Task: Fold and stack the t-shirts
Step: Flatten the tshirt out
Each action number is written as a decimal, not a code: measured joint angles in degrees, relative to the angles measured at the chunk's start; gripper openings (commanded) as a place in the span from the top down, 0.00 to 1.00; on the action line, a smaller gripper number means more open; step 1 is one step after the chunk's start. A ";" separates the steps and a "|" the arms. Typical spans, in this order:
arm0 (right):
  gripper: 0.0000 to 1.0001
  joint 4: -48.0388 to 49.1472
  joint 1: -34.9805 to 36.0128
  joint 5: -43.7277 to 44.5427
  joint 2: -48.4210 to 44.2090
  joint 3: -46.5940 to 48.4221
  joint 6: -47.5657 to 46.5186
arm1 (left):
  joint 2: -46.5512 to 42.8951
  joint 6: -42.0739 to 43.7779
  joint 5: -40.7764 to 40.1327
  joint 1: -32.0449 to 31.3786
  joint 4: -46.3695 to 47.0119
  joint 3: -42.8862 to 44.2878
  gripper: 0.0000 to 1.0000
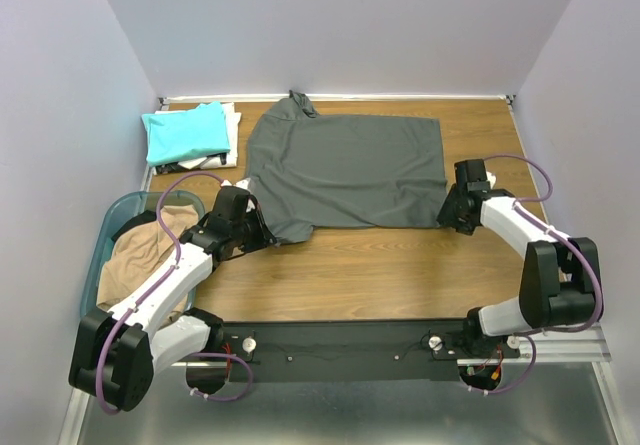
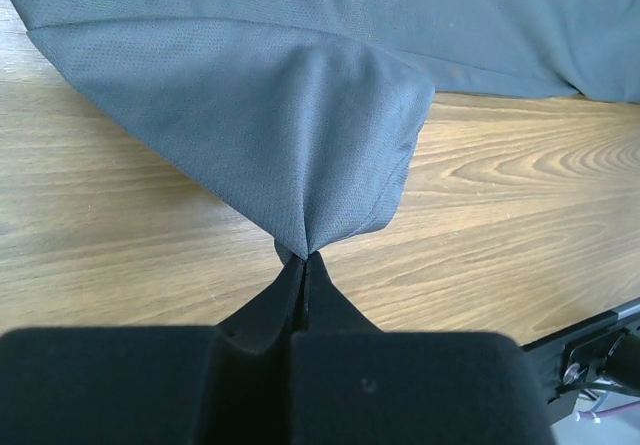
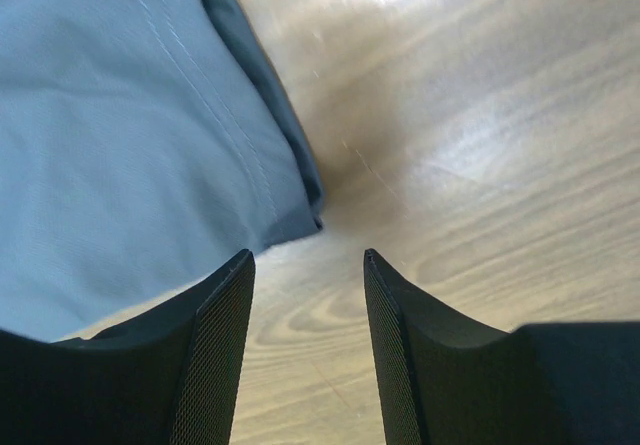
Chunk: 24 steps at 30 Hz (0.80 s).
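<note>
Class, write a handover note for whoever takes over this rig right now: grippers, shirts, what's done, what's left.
Left gripper: shut on the near-left corner of the dark grey t-shirt.
Right gripper: open at that shirt's near-right corner, gripping nothing.
Shirts: the dark grey one lies spread on the table; teal t-shirt lies folded on the white t-shirt, far left; tan and black t-shirts lie crumpled in the basket.
Done: teal and white stacked.
Left: fold the grey, then the tan and the black, and stack all three.

There are at least 5 t-shirts: 1 dark grey (image 1: pixel 345 170), 1 teal (image 1: pixel 187 131), 1 white (image 1: pixel 233 128), 1 tan (image 1: pixel 135 260), 1 black. Also 1 basket (image 1: pixel 108 227) and 2 arms (image 1: pixel 165 287) (image 1: pixel 520 230).
</note>
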 measured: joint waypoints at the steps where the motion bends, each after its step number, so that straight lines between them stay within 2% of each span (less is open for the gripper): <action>1: 0.46 0.00 0.00 0.00 -0.46 -0.46 0.02 | 0.00 0.00 0.00 0.02 -0.07 0.00 1.00; 16: 0.47 1.70 0.00 0.09 4.11 -0.15 -0.61 | 0.07 0.46 -0.07 0.02 -0.68 0.83 1.00; 24: 0.48 1.84 0.00 0.04 3.58 0.04 -0.98 | 0.07 0.52 -0.85 0.07 -1.51 0.98 1.00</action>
